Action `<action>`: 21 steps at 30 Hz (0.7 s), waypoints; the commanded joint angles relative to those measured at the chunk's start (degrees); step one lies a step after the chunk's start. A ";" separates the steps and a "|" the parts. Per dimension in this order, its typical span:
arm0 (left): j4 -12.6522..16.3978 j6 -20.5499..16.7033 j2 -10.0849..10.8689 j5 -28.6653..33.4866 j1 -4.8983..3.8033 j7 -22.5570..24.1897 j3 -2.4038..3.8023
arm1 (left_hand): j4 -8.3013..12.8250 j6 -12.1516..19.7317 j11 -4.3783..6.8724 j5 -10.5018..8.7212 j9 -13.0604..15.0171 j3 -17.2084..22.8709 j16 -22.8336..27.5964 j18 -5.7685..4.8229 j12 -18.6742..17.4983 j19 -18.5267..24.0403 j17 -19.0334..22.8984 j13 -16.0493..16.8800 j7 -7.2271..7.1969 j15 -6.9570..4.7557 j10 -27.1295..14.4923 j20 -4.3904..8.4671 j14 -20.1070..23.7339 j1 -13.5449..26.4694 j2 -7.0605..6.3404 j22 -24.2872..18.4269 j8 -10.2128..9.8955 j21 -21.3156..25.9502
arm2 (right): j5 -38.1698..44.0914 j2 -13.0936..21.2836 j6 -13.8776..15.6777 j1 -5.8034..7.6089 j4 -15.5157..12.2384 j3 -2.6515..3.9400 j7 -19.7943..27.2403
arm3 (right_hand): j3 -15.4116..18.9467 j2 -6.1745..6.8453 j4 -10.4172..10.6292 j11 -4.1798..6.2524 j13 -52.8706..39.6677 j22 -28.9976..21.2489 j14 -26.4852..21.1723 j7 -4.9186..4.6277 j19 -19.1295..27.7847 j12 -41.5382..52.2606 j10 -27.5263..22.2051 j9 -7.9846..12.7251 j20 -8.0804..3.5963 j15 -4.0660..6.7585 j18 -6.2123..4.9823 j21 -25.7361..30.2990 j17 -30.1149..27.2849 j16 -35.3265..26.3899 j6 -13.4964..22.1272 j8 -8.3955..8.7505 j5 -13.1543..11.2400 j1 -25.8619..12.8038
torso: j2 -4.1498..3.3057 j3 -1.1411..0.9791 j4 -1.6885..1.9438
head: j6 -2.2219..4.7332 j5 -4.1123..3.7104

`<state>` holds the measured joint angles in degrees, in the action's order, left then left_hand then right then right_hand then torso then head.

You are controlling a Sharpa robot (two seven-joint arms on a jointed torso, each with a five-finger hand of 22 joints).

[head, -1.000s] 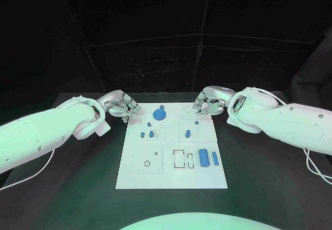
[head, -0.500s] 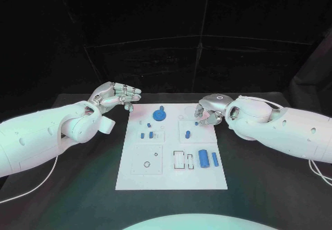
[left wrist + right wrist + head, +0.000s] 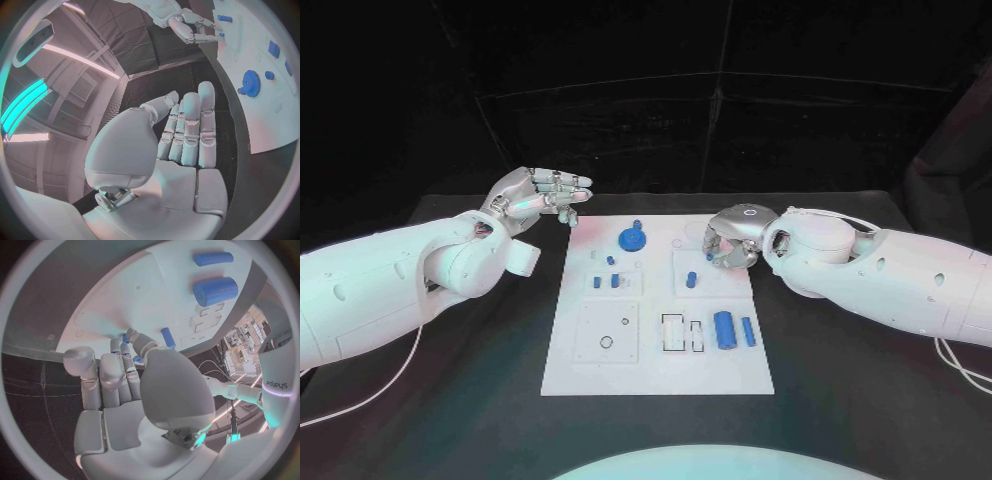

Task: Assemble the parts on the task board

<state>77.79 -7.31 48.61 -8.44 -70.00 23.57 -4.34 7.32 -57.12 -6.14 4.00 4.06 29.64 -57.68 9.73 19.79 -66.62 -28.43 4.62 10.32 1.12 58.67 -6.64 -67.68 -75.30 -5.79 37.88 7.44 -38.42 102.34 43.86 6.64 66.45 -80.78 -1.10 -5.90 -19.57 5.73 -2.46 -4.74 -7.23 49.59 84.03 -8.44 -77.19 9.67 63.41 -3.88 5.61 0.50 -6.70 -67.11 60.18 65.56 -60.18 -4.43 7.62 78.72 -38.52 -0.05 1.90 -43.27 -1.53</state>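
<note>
The white task board (image 3: 661, 350) lies mid-table. On it are a blue gear (image 3: 633, 239) at the far end, small blue pegs (image 3: 604, 280), an oblong part (image 3: 691, 280), a thick blue cylinder (image 3: 726, 329) and a slim one (image 3: 749, 331). My right hand (image 3: 730, 240) is bent down over the board's far right. Its thumb and a finger pinch a small blue peg (image 3: 137, 360) there, beside the oblong part (image 3: 167, 337). My left hand (image 3: 538, 195) is raised off the board's far left corner, with fingers straight and close together and nothing in it (image 3: 181, 135).
The black table (image 3: 848, 400) surrounds the board on all sides. Empty slots and holes (image 3: 682, 332) mark the board's near half. The gear (image 3: 252, 82) sits to the right of my left fingertips in the left wrist view.
My left hand has lifted away from the board's corner and straightened its fingers. My right hand has dropped onto the board's far right and curled round the small peg.
</note>
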 commanded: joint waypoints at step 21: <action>-0.39 0.54 -0.04 1.19 -0.07 0.35 0.02 | -0.17 -0.16 -0.33 0.42 -0.03 -0.10 0.24 0.76 0.29 0.41 0.16 -0.11 0.55 0.02 -0.08 0.03 0.51 0.18 0.26 -0.10 0.33 0.47 | -0.98 -1.23 -1.88 -0.34 1.46 0.02 0.41 | -11.58 -1.69 -1.94 0.75 3.24 3.87 1.73 0.44 -1.79 -0.84 4.94 -0.39 -0.60 0.51 0.24 -2.99 2.22 3.10 -4.27 -0.30 -2.34 -1.42 | 0.05 0.02 -0.01 | -0.42 0.22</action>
<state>77.39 -7.25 48.59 -7.67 -69.99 23.51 -4.35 7.27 -57.33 -6.14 4.20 4.05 29.58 -57.68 9.72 19.79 -66.62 -28.32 4.56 10.54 1.12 58.67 -6.64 -67.68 -75.32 -5.81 37.84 7.44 -38.17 101.87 42.63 5.62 66.28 -79.54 -0.92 -5.66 -30.86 4.50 -4.38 -3.96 -4.07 53.28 84.03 -8.03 -78.64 9.20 68.02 -4.12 5.00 0.50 -6.69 -69.89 62.33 68.48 -64.08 -4.39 5.57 77.48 -38.49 -0.04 1.88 -43.65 -1.27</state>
